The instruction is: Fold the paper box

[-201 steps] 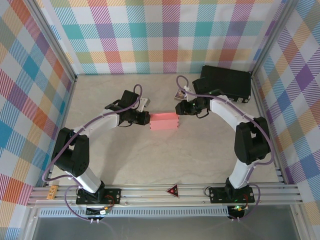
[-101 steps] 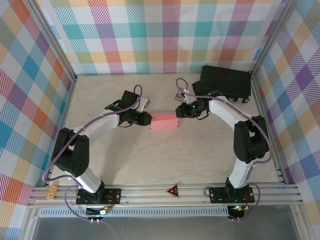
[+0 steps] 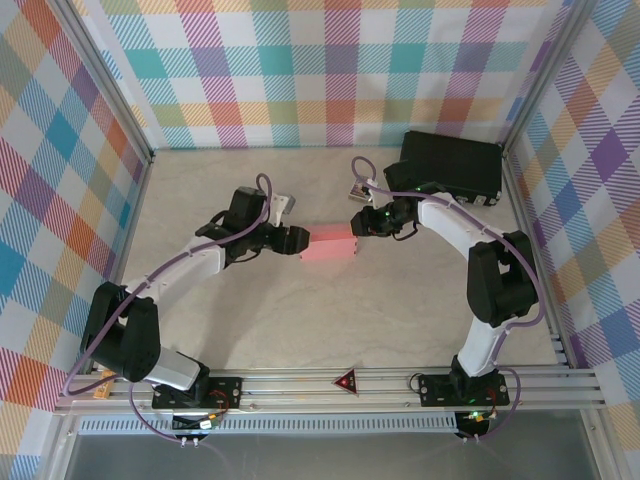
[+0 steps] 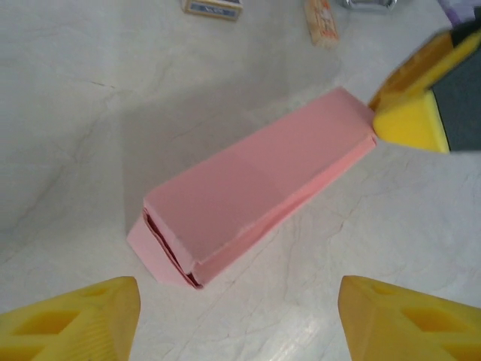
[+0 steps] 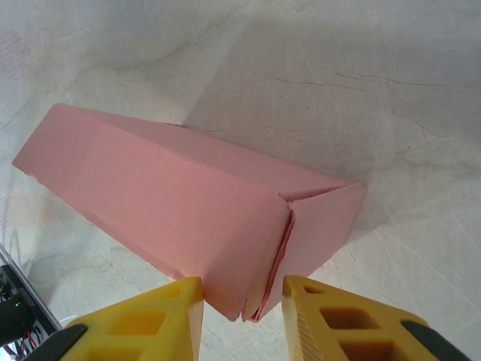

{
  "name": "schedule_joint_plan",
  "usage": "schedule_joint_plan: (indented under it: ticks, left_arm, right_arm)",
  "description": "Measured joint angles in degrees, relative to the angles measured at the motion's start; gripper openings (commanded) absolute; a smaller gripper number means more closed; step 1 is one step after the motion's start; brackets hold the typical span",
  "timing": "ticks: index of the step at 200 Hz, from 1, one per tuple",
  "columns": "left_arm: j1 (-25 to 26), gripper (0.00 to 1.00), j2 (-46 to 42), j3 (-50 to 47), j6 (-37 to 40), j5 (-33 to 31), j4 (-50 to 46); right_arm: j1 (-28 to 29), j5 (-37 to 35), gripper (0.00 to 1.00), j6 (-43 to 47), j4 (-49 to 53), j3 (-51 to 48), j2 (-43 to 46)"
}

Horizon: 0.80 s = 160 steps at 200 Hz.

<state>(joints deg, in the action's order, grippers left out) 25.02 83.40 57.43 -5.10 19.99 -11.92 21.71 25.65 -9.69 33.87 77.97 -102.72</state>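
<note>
**Change.** The left gripper (image 3: 297, 240) has released: a second ago its jaws were closed on the left end of the box (image 3: 330, 245); now they stand wide open. The left arm's elbow has also swung toward the table's left edge, while the gripper stays at the box's left end. The box itself has hardly moved. Judged from this, the left-end closing step is finished or is being re-approached; in the left wrist view that end (image 4: 169, 252) shows layered flaps not fully flush.

**Box position.** The box lies flat near the middle of the table (image 3: 300, 320), long axis running left to right, well clear of all edges.

**Relation to jaws.**
1. Left gripper (image 4: 237, 301): the box lies just ahead of the open fingers, centred between them, not touching.
2. Right gripper (image 5: 242, 301): jaws set narrow, straddling the corner of the box's right end (image 5: 316, 226). Whether they are pinching it cannot be told.
</note>
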Motion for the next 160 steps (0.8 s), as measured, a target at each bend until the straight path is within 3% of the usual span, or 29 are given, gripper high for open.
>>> schedule_joint_plan:
  ticks: [80, 160]
  left_arm:
    - [-0.42, 0.55, 8.55, 2.73, -10.47, -2.67, 1.86]
    - [-0.42, 0.44, 10.29, 2.75, -11.89, -1.62, 1.97]
  right_arm:
    - [0.00, 1.01, 0.34, 0.00, -0.42, -1.09, 0.00]
    - [0.04, 2.75, 0.34, -0.22, -2.10, -3.82, 0.00]
